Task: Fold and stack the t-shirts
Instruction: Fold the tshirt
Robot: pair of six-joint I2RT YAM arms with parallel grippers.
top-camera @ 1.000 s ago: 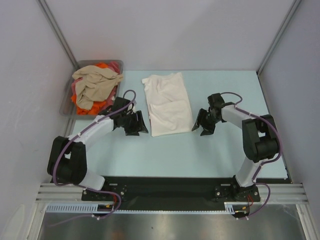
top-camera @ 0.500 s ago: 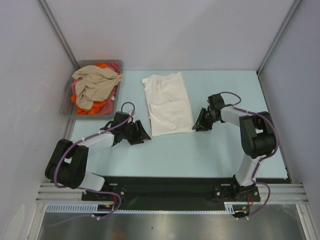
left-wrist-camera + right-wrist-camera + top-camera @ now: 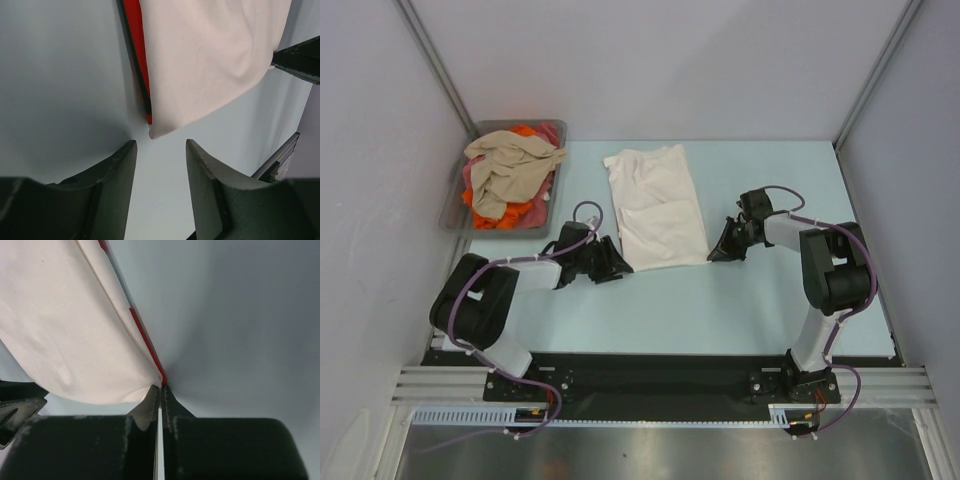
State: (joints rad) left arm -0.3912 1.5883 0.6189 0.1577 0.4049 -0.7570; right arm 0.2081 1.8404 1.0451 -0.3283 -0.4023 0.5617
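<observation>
A white t-shirt [image 3: 658, 205] lies folded lengthwise on the pale blue table, and a red print shows at its folded edge [image 3: 134, 35]. My left gripper [image 3: 612, 264] [image 3: 160, 146] is open on the table, its fingertips just short of the shirt's near-left corner [image 3: 153, 133] and not touching it. My right gripper [image 3: 718, 250] [image 3: 161, 388] is shut, its tips pinched on the shirt's near-right corner [image 3: 145, 380]. More t-shirts, beige [image 3: 508, 160], orange [image 3: 480, 203] and pink-red [image 3: 552, 133], lie piled in the grey tray.
The grey tray [image 3: 452, 212] stands at the back left of the table. Metal frame posts rise at the back corners, with white walls on both sides. The black base rail of the arms runs along the near edge.
My right gripper has closed on the shirt's near-right corner. My left gripper has slid right, toward the near-left corner, and its jaws have narrowed a little.
</observation>
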